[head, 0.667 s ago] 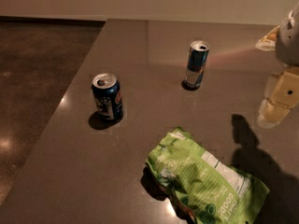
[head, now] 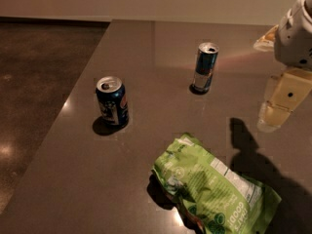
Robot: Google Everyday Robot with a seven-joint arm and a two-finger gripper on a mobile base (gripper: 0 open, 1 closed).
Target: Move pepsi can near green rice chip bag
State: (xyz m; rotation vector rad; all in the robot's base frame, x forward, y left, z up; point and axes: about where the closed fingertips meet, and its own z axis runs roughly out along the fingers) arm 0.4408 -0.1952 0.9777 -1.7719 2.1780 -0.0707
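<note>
The pepsi can (head: 112, 101), short and dark blue with a silver top, stands upright on the brown table (head: 146, 48) at the left. The green rice chip bag (head: 209, 191), lime green and wrinkled with a white label, lies at the front, right of the can and apart from it. My gripper (head: 274, 115) hangs above the table at the right edge of the view, far from the pepsi can and above and to the right of the bag. It holds nothing that I can see.
A taller, slim blue-and-silver can (head: 204, 67) stands upright further back, in the middle. The table's left edge runs diagonally, with dark floor (head: 39, 72) beyond it. The arm's shadow (head: 253, 155) falls on the table beside the bag.
My gripper has shifted slightly to the left. The cans and the bag have not moved.
</note>
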